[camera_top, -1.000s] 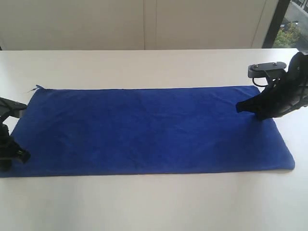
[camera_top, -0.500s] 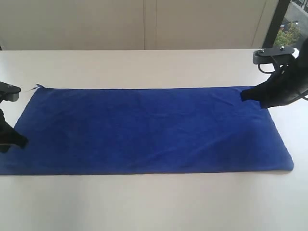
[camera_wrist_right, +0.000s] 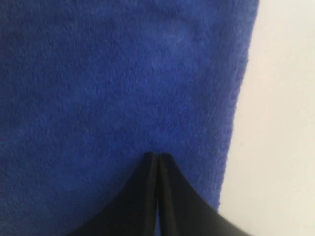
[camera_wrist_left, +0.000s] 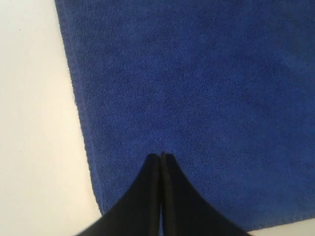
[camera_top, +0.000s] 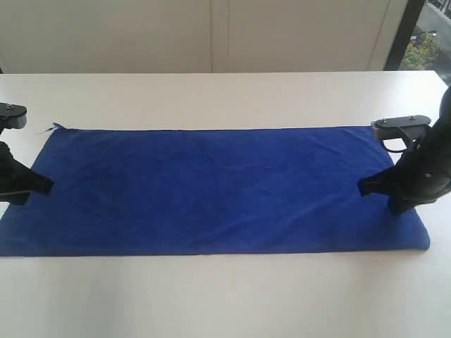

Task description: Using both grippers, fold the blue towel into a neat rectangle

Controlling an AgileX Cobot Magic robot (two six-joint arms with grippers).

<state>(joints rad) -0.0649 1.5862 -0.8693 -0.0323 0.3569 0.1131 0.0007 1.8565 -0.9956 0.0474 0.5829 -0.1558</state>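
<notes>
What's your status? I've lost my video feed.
Left gripper shut, over blue towel's left end. Right gripper shut, over its right end. Towel flat, unfolded, on white table. Nothing seen in the way.

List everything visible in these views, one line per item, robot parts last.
blue towel: one, royal blue, spread flat lengthwise on the table.
table: one, white, under the towel.
wall: one, cream, beyond the table's far edge.
window: one, dark frame with greenery outside, upper right of the exterior view.
left gripper: one, black, jaws shut, tip over the towel's left end.
right gripper: one, black, jaws shut, tip over the towel's right end.
</notes>
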